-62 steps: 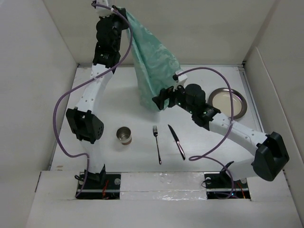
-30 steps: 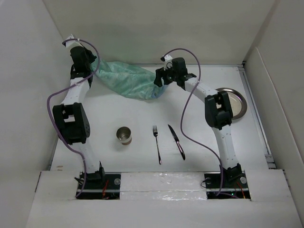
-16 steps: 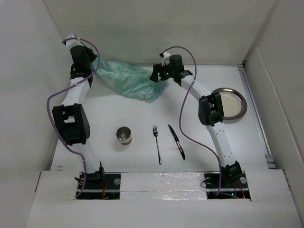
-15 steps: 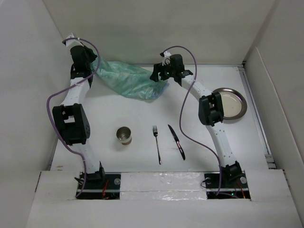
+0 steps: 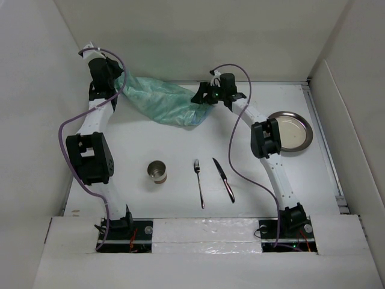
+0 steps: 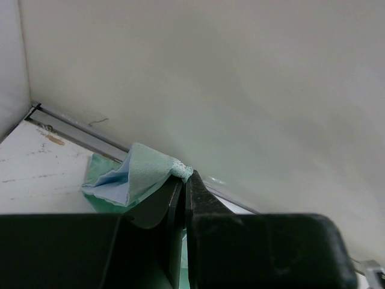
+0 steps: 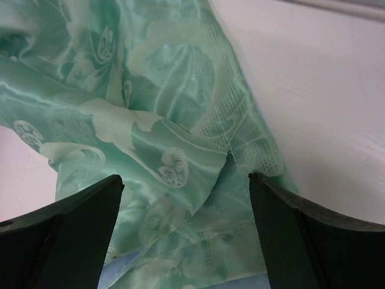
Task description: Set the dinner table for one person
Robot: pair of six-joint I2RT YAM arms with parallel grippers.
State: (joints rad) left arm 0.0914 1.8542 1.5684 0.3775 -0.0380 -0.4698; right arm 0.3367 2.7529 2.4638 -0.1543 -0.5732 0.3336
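Cloth (image 5: 165,103) bunched upper centre on table (image 5: 180,141), which fills mid frame. L gripper (image 6: 183,176) pinched on cloth corner; R gripper (image 7: 183,179) wide, holding nothing. Risk: if L pulls alone, cloth drags crumpled and lies skewed.

Bunched green patterned cloth (image 5: 162,102), metal cup (image 5: 157,171), fork (image 5: 199,183), knife (image 5: 224,179), round plate (image 5: 295,131)

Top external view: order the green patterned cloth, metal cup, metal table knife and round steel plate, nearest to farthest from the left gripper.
1. Green patterned cloth, pinched in the left gripper, far left.
2. Metal cup, near left.
3. Metal table knife, near centre.
4. Round steel plate, right side.
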